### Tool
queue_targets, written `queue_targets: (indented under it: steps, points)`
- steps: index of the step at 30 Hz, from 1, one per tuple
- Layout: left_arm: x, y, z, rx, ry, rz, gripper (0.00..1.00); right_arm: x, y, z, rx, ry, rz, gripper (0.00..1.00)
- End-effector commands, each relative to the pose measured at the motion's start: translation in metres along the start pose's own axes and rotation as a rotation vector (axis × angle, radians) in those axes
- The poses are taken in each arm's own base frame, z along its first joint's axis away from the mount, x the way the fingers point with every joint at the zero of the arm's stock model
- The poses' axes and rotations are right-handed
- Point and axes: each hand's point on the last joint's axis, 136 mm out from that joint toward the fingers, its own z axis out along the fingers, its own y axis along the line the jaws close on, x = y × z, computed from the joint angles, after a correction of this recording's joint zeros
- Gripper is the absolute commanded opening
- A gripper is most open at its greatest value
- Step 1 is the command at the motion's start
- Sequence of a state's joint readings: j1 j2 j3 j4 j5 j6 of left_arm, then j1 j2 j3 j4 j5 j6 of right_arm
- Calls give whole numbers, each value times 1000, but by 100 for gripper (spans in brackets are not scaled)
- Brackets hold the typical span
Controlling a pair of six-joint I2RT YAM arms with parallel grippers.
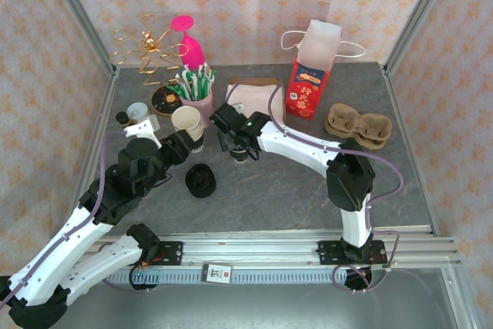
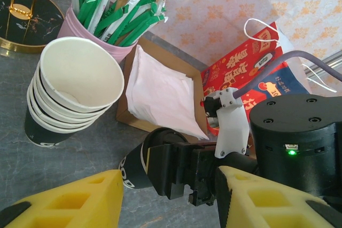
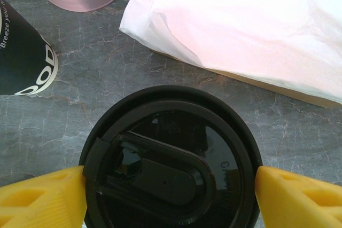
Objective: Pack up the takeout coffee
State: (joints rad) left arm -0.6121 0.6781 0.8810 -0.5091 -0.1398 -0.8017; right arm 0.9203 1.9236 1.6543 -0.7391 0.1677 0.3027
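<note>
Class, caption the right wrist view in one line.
Right gripper flanking the black cup lid, pink napkins beyond.

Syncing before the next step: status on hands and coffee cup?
Left hand open, empty. Right hand straddles upright lidded cup, grip unclear. Cup stack and napkins close alongside.

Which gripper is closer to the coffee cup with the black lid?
Right. The right gripper straddles the lidded cup, a finger on each side. The left gripper sits off to its left, by the cup stack.
</note>
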Motion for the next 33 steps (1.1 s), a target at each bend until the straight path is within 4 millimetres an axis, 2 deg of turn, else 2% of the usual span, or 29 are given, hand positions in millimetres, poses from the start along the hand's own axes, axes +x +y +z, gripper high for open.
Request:
queue_targets:
  steps: [1, 4, 7, 12, 16, 21, 26, 29, 33]
  points:
    - [-7, 5, -3, -26, -26, 20, 49, -6, -3, -5, 23, -9, 18, 82]
    - [-7, 6, -3, -28, -27, 19, 49, -11, -4, -13, 17, -31, 32, 86]
    - [-6, 6, -3, -29, -26, 19, 49, -10, -6, -11, 20, -32, 39, 87]
    - [-7, 6, -3, -28, -27, 22, 49, -2, -2, 1, 20, 4, 35, 83]
    - [-6, 7, -3, -32, -25, 24, 49, 1, -8, 5, 63, 7, 30, 77]
    - [-5, 8, -3, -32, -25, 28, 49, 16, -11, 12, 79, 56, 19, 77]
    - [-5, 6, -1, -23, -25, 28, 49, 28, -2, 21, 30, 92, 42, 76]
    - [-4, 6, 0, -24, -20, 31, 49, 32, -8, 25, 69, 99, 52, 77]
    - [-4, 7, -1, -27, -21, 32, 49, 44, -3, 31, 24, 129, 81, 78]
